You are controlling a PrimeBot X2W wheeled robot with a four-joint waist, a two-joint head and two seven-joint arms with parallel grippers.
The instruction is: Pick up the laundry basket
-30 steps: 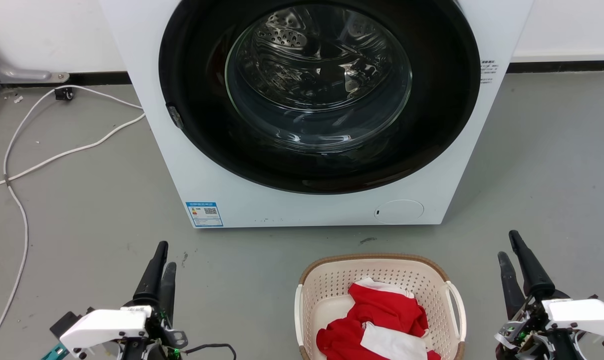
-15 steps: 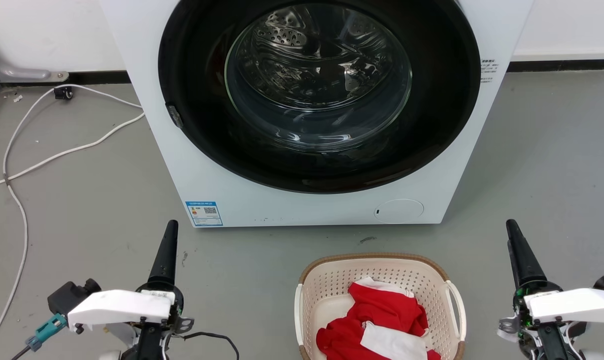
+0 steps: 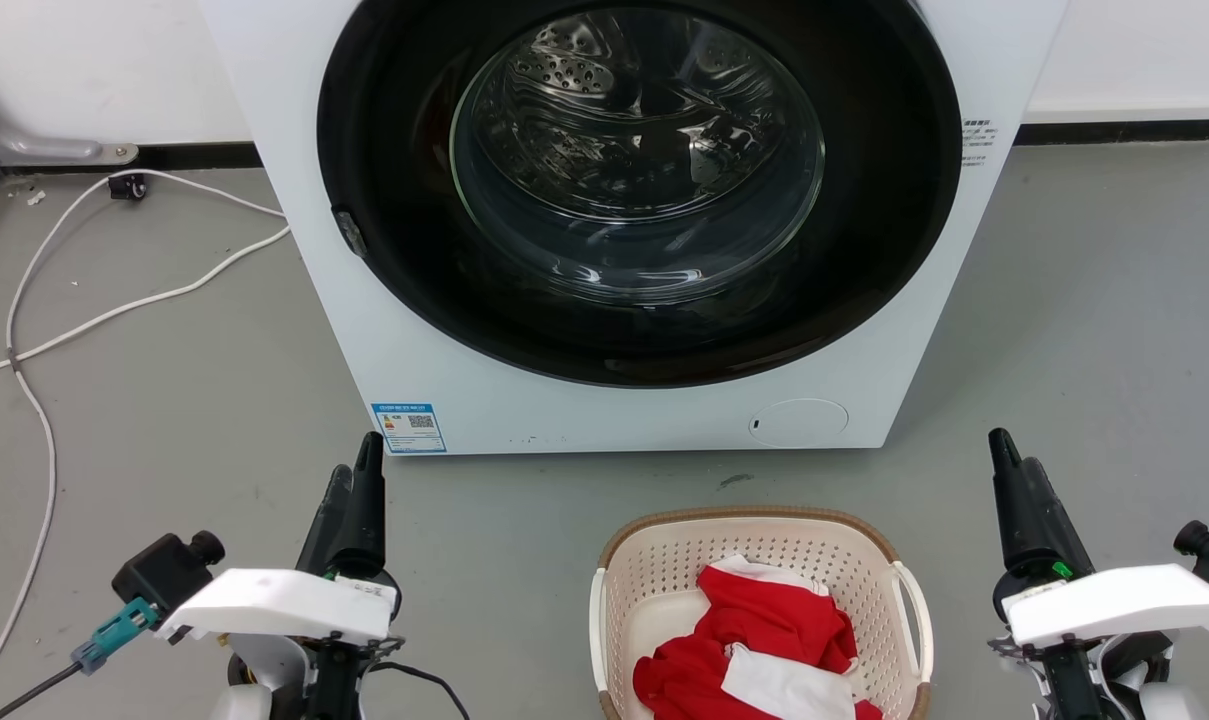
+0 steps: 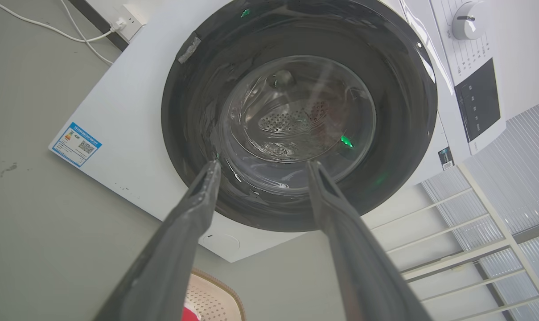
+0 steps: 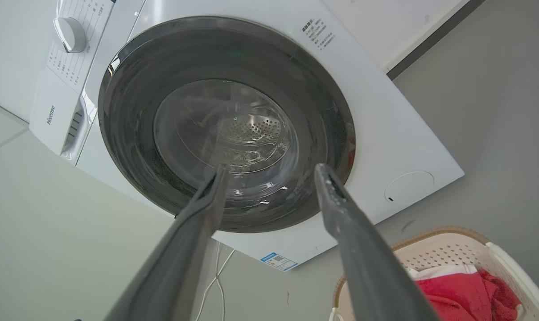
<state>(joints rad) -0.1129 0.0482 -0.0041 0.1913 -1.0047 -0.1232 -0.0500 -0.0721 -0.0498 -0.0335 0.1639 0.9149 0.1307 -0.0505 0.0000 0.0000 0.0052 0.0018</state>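
You are looking down from the robot's head onto a grey floor. Nearest you, the left gripper is sitting at the lower left and the right gripper at the lower right, both pointing away from you. In the wrist views each pair of long dark fingers is standing apart with a clear gap, gripping nothing. Between the two arms, nearer the right one, the laundry basket is resting on the floor. It is a rounded-rectangular cream plastic tub with perforated walls and a brown woven-look rim, and its near end is running off the bottom edge. The left side handle and the right side handle, both white, are showing on its long walls, and a heap of red and white cloth is lying inside. Neither gripper is touching the basket, and both are standing well apart from the handles. Beyond it, a large white front-loading washing machine with a round dark glass door is facing you, and a white cable is trailing across the floor to its left. You are probably in the approach step, with the lift not begun. The next move is likely calling for each gripper to come inward and down to its own handle, close on it, and then rise level with the other so that nothing tips out.
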